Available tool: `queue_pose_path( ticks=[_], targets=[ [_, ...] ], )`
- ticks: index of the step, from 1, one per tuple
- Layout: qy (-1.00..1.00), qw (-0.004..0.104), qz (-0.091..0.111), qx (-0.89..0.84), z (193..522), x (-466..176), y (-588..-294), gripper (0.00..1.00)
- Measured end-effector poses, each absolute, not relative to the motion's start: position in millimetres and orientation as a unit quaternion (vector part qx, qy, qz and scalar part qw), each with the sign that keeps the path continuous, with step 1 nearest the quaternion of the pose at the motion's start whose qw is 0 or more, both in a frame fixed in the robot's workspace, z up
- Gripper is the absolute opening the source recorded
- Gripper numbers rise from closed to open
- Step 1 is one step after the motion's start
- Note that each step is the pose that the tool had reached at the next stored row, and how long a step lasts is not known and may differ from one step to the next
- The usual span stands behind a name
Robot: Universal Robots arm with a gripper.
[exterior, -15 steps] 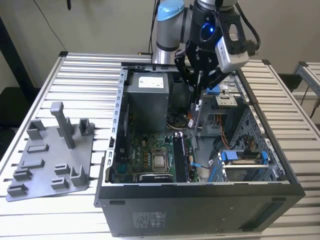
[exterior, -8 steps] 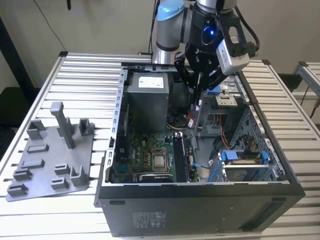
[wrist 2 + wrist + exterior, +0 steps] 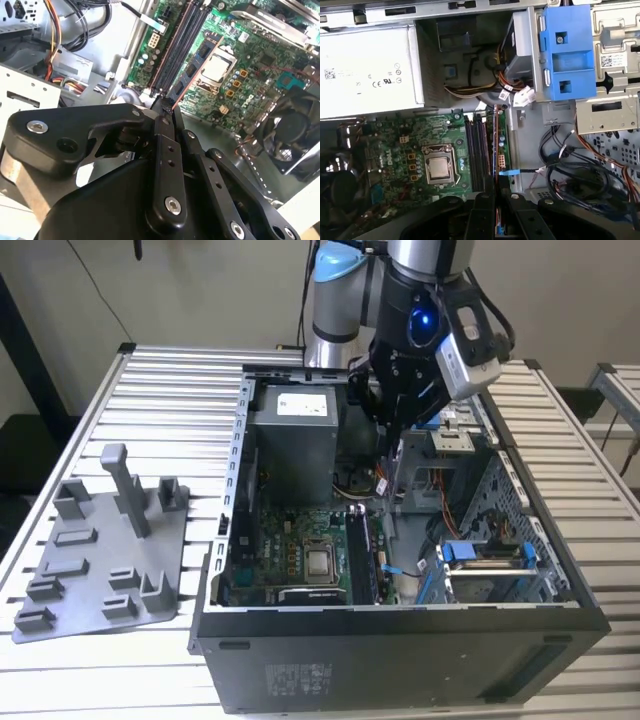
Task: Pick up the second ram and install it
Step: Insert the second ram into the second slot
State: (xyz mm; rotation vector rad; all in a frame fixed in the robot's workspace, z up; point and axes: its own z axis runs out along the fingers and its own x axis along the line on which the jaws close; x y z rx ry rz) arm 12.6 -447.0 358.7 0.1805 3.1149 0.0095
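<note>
The gripper (image 3: 165, 107) is clamped shut on the second ram (image 3: 495, 142), held edge-on, apparently to line it up with the memory slots (image 3: 476, 155); it hangs above the motherboard's (image 3: 390, 135) slot-side edge, inside the open case (image 3: 400, 650); not yet seated.

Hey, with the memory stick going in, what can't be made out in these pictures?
1. Held end of the second ram: second wrist view, covered by the gripper shut on it.
2. Ends of the memory slots nearest the gripper: first wrist view, behind its body.
3. Whether the second ram touches a slot: exterior view, too small to tell.
</note>
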Motion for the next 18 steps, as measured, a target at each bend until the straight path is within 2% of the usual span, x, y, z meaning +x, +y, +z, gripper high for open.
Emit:
queue_pose_path(
  ticks=[18],
  targets=[
    [0.999, 0.012, 0.003, 0.031, 336, 13, -448, 0.14]
  ],
)
